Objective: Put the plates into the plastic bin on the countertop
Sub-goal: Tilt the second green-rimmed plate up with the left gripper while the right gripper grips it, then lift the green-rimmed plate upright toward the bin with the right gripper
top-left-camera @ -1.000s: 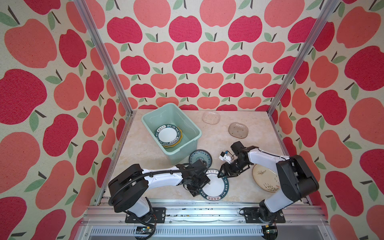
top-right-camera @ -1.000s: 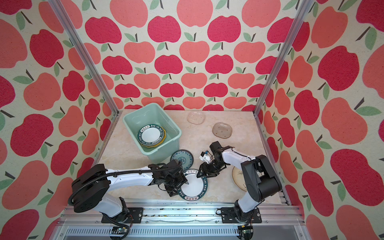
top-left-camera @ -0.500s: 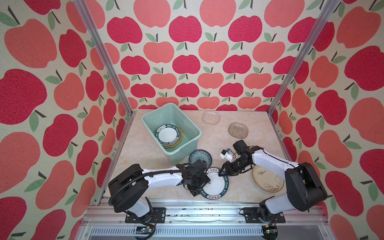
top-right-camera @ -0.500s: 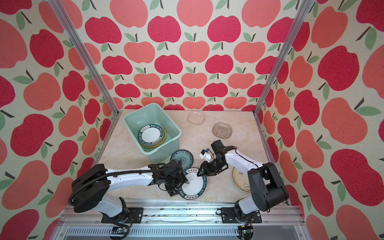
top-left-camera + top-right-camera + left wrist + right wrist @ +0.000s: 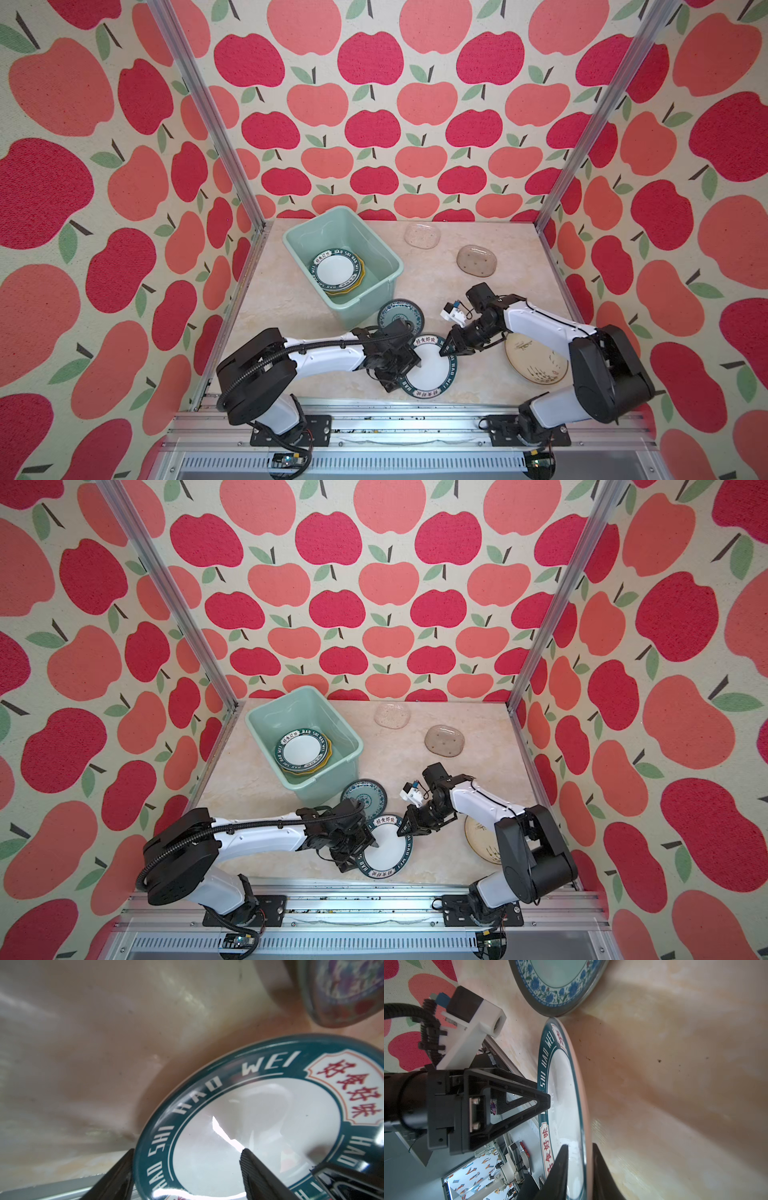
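A white plate with a dark teal lettered rim lies near the front of the countertop. My right gripper is shut on its far-right rim, one finger over the white inside and one beneath. My left gripper stands open across the plate's left rim. The mint plastic bin holds a similar lettered plate on a yellow one. A teal patterned plate lies beside the bin.
A cream plate lies under my right arm. Two glass oval plates rest at the back right. Aluminium rails edge the front, and apple-patterned walls close in the other sides.
My right gripper's jaws have come together on the lettered plate's rim, and the right arm's elbow swung outward. That plate turned and shifted slightly toward the back; the left arm and the other plates kept their places.
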`<state>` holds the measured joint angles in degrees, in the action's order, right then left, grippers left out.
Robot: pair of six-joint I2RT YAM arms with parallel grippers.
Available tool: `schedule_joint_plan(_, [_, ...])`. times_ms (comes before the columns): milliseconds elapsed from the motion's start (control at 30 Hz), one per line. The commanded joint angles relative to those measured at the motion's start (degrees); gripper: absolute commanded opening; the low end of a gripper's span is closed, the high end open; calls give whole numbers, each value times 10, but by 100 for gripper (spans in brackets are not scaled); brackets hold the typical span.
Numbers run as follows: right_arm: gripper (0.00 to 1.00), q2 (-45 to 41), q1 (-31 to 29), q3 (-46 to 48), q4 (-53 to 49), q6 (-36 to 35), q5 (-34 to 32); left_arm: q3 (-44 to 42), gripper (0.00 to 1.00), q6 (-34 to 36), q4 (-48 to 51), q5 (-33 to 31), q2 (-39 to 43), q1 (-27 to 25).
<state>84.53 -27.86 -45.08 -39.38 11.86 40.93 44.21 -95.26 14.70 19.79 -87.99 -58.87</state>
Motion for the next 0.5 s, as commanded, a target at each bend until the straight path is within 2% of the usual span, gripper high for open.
schedule_joint_plan(0, [16,-24,-4,0,-18,7,1,20,81,-15,8,-16,0,4])
schedule_joint_plan(133, [11,-44,2,-5,-34,15,-12,34,81,0,27,-23,6,5])
schedule_joint_plan(233, [9,-65,9,-21,-70,18,-46,55,82,21,49,-35,11,5])
schedule_joint_plan(467, [5,-122,33,-85,-163,33,-135,174,85,133,155,-66,2,5])
